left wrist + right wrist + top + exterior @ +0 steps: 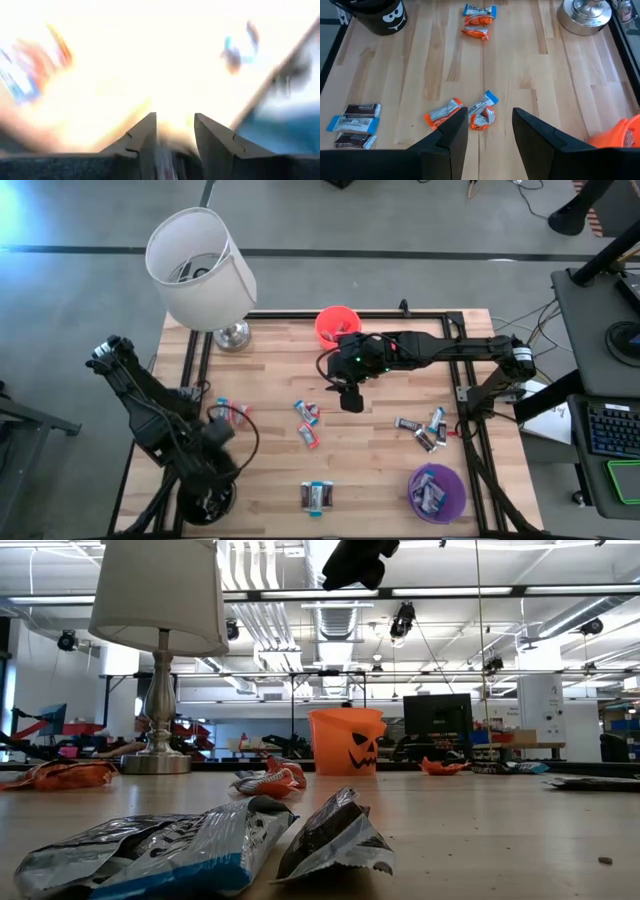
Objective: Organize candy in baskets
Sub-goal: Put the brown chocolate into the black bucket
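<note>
Wrapped candy lies scattered on the wooden table: three pieces at the middle point(307, 423), a group near the front edge point(317, 496), another at the right point(425, 430), and three point(232, 410) by the left arm. The orange basket point(337, 325) stands at the far edge. The purple basket point(437, 490), at the front right, holds candy. The black basket point(205, 502) stands at the front left. My left gripper point(175, 135) is open above the black basket; a blurred pale shape shows low between its fingers. My right gripper point(490, 125) hangs open and empty above the middle candies point(482, 112).
A white-shaded lamp point(200, 265) stands at the table's far left, its metal base point(585, 15) on the wood. A black frame point(470, 370) edges the table. Bare wood lies between the candy groups.
</note>
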Available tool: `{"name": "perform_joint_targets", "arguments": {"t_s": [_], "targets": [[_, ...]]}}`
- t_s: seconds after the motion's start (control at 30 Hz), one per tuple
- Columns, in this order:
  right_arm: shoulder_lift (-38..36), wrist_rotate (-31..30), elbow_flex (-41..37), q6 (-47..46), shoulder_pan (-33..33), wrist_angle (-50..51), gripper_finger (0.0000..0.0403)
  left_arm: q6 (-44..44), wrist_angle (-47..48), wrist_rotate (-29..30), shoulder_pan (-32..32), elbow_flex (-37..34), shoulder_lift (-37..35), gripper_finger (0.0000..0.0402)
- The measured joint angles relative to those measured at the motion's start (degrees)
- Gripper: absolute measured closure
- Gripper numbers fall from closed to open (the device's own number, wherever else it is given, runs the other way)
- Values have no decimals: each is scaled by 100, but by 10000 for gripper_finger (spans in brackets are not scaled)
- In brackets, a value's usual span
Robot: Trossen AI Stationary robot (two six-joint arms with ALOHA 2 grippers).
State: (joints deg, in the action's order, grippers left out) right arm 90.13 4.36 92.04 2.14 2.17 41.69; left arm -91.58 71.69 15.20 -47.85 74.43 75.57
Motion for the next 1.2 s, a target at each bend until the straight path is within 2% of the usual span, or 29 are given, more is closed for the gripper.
{"name": "perform_joint_targets", "arguments": {"t_s": [0.1, 0.23, 0.3, 0.37, 0.5, 0.67, 0.83, 0.93, 1.07, 1.2], "targets": [[0, 0, -31, -12, 0, 1, 253, -73, 319, 1748, 12, 0, -2, 288], [70, 0, -34, -160, 0, 2, 248, -116, 799, 3794, 50, 0, -4, 288], [130, 0, -36, -270, 0, 40, 248, -78, 1054, 4590, 109, 0, -5, 288], [181, -4, -41, -312, 0, 230, 248, -41, 1306, 5023, 192, 2, -9, 288], [240, -336, -49, -550, -2, 705, 250, -33, 1549, 5077, 398, 2, -20, 288], [266, -615, -49, -1443, -2, 830, 248, 99, 1494, 4697, 462, 2, 49, 288], [453, -607, -49, -1914, -15, 638, 252, 984, 1513, 4651, 537, -3, 127, 288], [596, -601, -49, -1916, -15, 574, 256, 1177, 1784, 4666, 677, -17, 144, 288], [814, -588, -49, -2232, -15, 632, 261, 1814, 1834, 4668, 1027, -92, -23, 288], [898, -692, -49, -2758, -2, 1182, 260, 2506, 1828, 4715, 1549, -185, -392, 288]]}}
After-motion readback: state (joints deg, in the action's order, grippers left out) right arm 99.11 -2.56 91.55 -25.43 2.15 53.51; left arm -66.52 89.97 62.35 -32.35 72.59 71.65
